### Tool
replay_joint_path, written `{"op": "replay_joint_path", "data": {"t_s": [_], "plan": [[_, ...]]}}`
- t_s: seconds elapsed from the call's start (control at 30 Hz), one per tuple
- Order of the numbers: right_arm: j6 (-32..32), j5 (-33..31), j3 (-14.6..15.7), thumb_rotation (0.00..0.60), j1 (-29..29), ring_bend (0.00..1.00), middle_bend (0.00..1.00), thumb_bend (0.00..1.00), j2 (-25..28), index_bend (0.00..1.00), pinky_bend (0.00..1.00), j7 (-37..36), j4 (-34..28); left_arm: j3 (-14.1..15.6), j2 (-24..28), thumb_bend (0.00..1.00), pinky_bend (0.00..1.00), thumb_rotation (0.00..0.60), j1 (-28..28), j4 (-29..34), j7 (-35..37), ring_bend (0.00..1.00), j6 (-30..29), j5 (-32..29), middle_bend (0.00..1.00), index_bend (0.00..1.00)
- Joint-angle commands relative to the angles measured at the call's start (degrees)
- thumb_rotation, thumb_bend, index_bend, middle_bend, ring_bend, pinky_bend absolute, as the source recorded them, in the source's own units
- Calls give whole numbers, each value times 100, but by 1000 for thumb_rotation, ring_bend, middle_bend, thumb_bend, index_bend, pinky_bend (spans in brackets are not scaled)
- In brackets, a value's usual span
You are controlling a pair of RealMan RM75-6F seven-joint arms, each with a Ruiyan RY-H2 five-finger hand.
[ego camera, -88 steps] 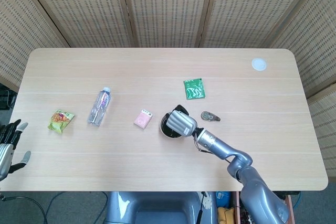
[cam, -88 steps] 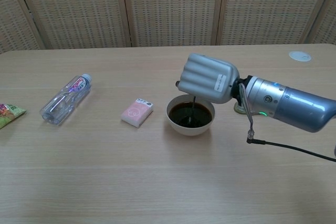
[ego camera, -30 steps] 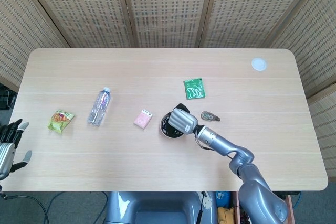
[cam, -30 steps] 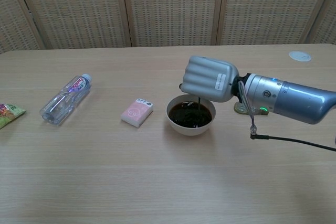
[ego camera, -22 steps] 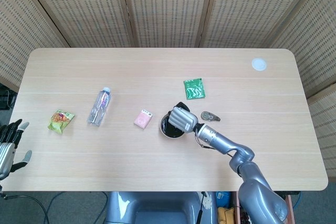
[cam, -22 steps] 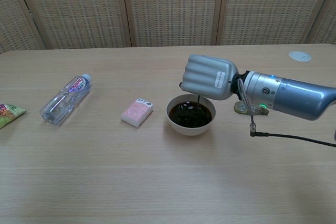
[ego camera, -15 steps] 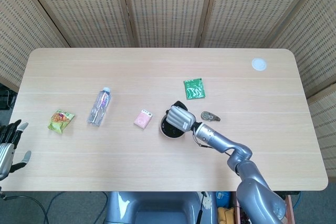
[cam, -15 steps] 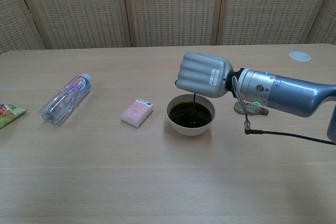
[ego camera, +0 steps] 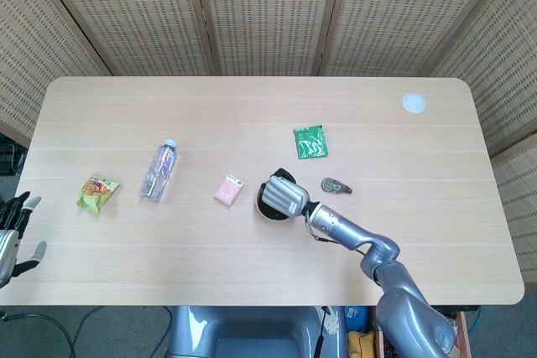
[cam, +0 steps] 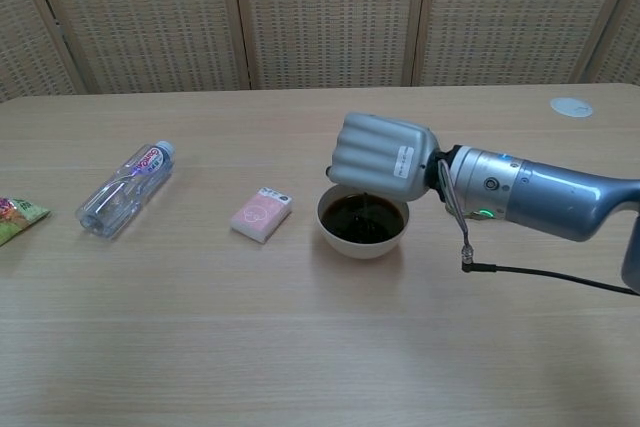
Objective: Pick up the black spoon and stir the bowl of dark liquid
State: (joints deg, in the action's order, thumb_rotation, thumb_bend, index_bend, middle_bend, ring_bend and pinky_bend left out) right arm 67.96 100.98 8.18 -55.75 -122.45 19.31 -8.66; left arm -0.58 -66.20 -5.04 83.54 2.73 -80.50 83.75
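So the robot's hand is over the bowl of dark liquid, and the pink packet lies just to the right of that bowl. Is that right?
Not quite. The right hand is over the bowl, but the chest view shows the pink packet lying to the left of the bowl, not the right.

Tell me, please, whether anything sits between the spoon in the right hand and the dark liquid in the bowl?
Nothing visible does. The right hand holds the spoon directly over the bowl, and its thin black handle runs straight down from the fingers into the dark liquid. The nearest thing, the pink packet, lies apart to the side.
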Motion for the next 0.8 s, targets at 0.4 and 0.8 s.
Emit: {"op": "replay_joint_path", "data": {"t_s": [0.4, 0.8], "plan": [[25, 35, 77, 600, 130, 933, 921, 679, 224, 834, 1000, -111, 60, -16, -10, 406, 0, 600, -71, 78, -101, 0, 60, 28, 0, 52], [-113, 30, 75, 600, -76, 932, 921, 678, 247, 834, 1000, -153, 78, -16, -13, 406, 0, 600, -45, 63, -116, 0, 65, -39, 0, 52]]}}
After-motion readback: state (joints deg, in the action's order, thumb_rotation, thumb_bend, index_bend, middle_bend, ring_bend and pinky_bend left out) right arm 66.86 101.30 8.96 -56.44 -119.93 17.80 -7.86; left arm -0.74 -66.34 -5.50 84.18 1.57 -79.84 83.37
